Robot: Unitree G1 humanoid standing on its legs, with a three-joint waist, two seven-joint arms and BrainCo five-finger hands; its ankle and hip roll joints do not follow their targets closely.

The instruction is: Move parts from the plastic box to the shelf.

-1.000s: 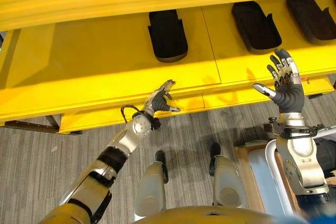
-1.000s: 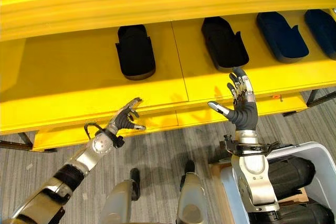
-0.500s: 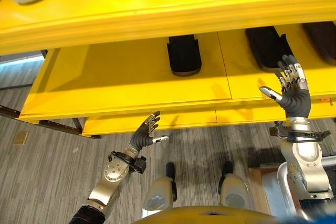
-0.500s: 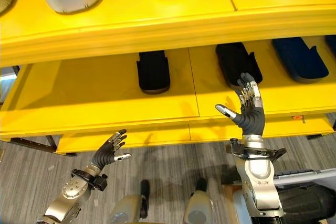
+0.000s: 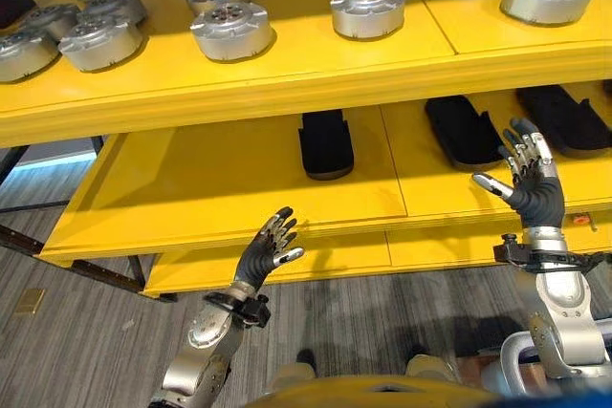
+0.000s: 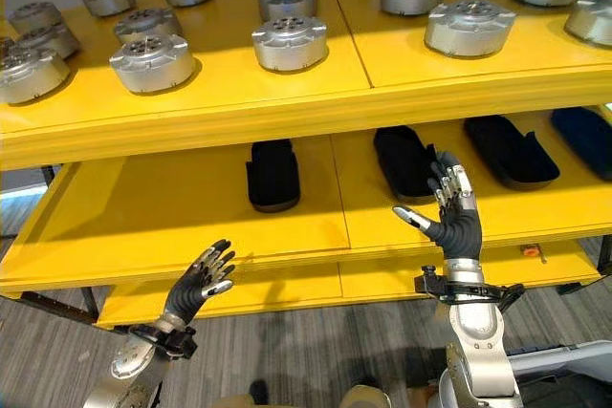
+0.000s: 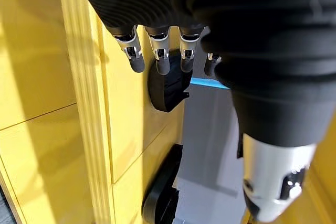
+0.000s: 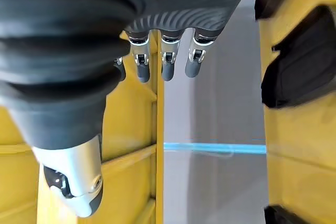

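Both hands are hanging empty w/ fingers spread: left hand (image 5: 263,255) below the lower shelf (image 5: 220,188) edge, right hand (image 5: 531,188) raised in front of it. Black parts (image 5: 326,143) are lying flat on that tier; silver round parts (image 5: 230,30) are sitting on the top tier. Judging black ones stiff, fairly light, matte — grip across the narrow width. Silver ones prob heavy, slick; take by the rim.

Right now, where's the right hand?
In the left eye view the right hand is raised at the right, open and empty, in front of the yellow shelf's middle level, just below two black parts.
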